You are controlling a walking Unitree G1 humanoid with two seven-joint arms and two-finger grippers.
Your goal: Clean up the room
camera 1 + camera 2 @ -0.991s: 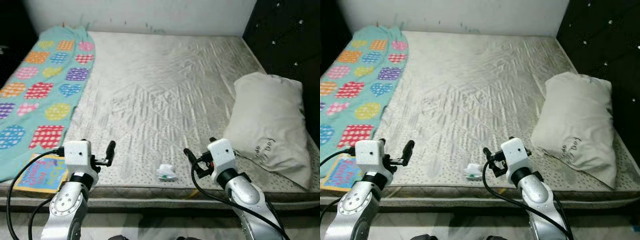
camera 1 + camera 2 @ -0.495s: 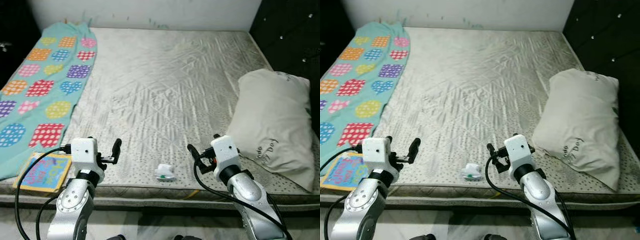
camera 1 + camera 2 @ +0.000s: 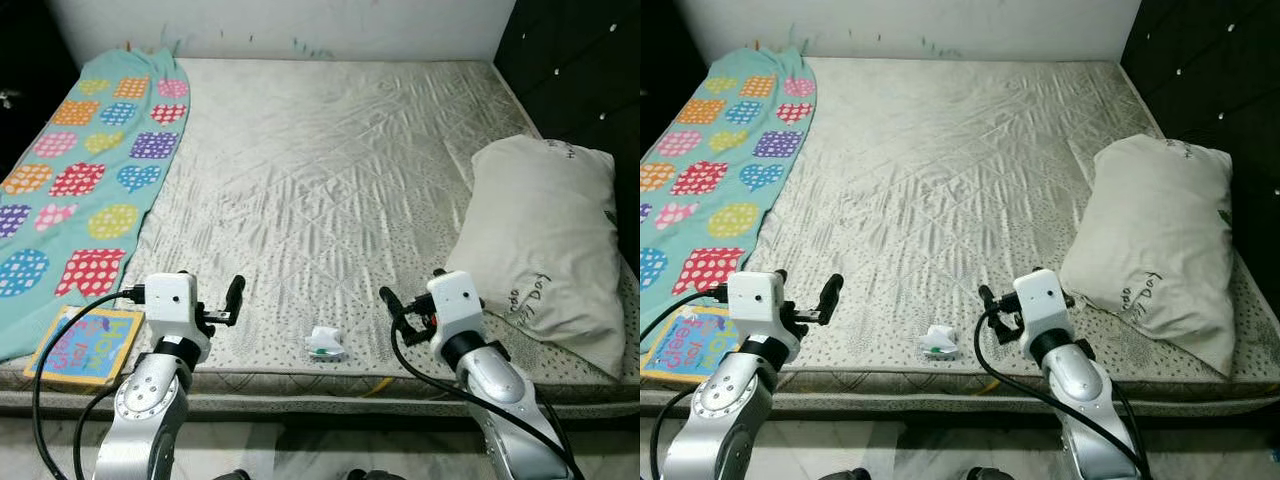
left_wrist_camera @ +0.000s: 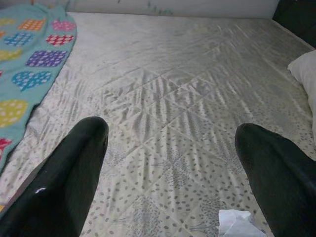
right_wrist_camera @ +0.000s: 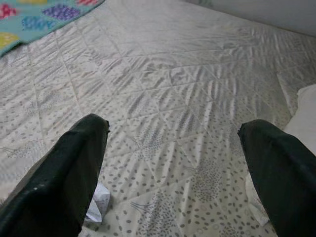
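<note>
A small crumpled white and green wrapper [image 3: 325, 343] lies near the mattress's front edge, between my two arms. My left gripper [image 4: 173, 128] hovers open over the mattress [image 3: 330, 180], with the wrapper [image 4: 237, 223] ahead and to its right. My right gripper [image 5: 174, 124] is also open and holds nothing, the wrapper [image 5: 97, 207] lying just to its left. A colourful children's book [image 3: 85, 344] rests at the front left corner, left of my left gripper [image 3: 218, 305]. A white pillow [image 3: 540, 250] lies at the right, beside my right gripper [image 3: 410, 298].
A teal blanket [image 3: 80, 170] with patterned hearts and squares runs along the mattress's left side. A dark padded headboard [image 3: 590, 70] stands at the right. A white wall [image 3: 300, 25] is behind the bed.
The camera view has shifted a little. Both grippers stay open at the front edge, and the wrapper, book and pillow have not moved.
</note>
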